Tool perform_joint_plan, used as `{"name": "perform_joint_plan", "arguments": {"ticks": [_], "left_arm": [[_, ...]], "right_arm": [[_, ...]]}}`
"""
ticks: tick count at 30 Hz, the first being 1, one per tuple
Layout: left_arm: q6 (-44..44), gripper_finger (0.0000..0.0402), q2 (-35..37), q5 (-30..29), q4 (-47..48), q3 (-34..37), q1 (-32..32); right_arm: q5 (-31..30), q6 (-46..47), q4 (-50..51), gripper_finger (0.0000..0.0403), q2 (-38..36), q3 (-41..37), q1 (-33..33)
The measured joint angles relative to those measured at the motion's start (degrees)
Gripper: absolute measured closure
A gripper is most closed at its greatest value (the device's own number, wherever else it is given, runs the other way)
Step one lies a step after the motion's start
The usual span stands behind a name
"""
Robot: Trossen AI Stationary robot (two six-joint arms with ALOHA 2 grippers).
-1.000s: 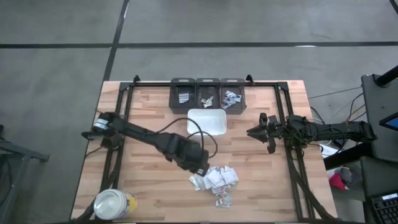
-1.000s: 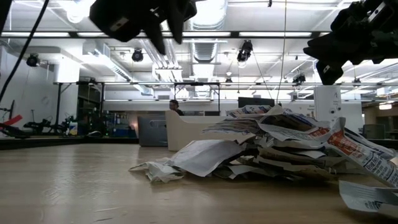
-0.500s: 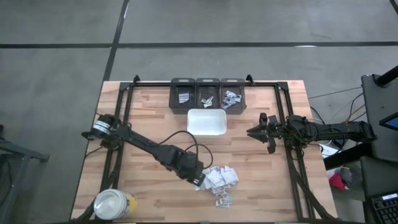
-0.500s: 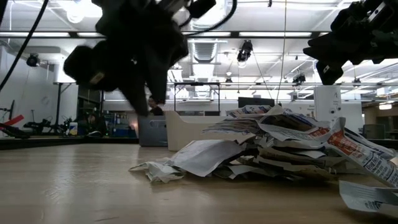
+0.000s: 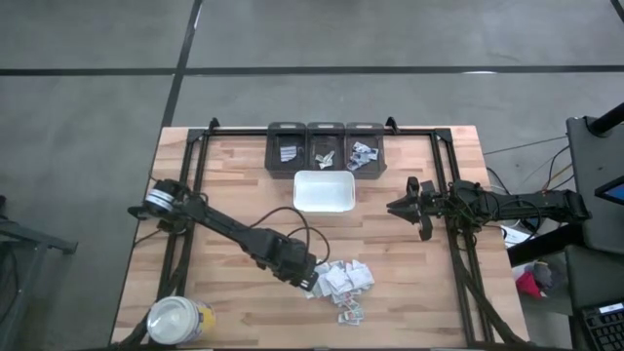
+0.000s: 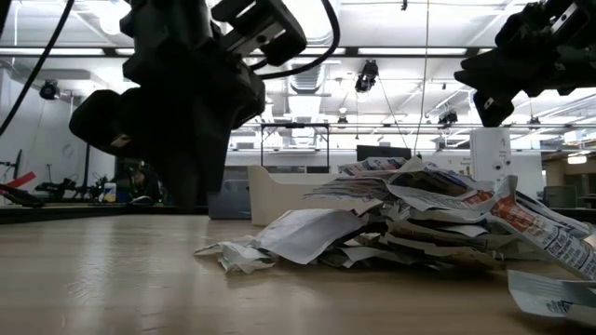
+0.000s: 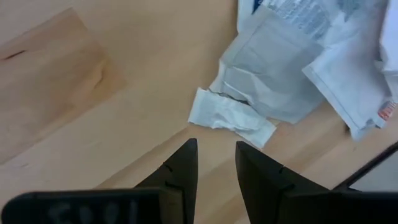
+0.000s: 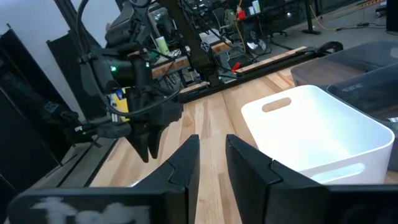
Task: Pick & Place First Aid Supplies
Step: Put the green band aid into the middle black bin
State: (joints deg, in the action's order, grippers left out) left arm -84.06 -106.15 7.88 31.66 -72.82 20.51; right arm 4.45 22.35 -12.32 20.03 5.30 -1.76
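Lowered since a second ago, the left gripper (image 5: 310,277) now hangs just beside the near-left edge of the heap of first aid packets (image 5: 341,283) on the wooden table (image 5: 234,175), its fingers (image 7: 180,171) slightly apart, holding nothing. Right gripper (image 5: 398,207) waits beside the white tray (image 5: 324,190), fingers narrowly apart.
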Motion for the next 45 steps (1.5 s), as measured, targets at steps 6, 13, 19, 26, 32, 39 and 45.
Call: {"name": "perform_joint_plan", "arguments": {"ticks": [6,13,19,26,32,39,45], "left_arm": [[-2.0,0.03,-2.5,0.1,0.0,0.0,-0.1],[-5.5,0.03,-4.6,0.2,-0.1,0.0,-0.4],[-10.8,0.0301,-5.6,0.7,1.6,-0.2,-0.4],[-9.9,0.0303,-5.5,0.7,4.7,-0.3,-0.4],[-7.5,0.0327,-5.4,0.4,6.6,-0.2,-0.4],[-5.6,0.039,-5.3,-2.1,9.5,-0.2,-0.3],[-4.0,0.0399,-5.3,-2.6,9.4,-0.2,-0.3]], "right_arm": [[0.0,0.0,0.0,0.0335,0.0,0.0,0.0],[0.0,0.0,0.0,0.0325,0.0,0.0,0.0],[0.0,0.0,0.0,0.0318,0.0,0.0,0.0],[0.0,0.0,0.0,0.032,0.0,0.0,0.0],[0.0,0.0,0.0,0.0333,0.0,0.0,0.0],[0.0,0.0,0.0,0.0339,0.0,0.0,0.0],[0.0,0.0,0.0,0.0332,0.0,0.0,0.0]]}}
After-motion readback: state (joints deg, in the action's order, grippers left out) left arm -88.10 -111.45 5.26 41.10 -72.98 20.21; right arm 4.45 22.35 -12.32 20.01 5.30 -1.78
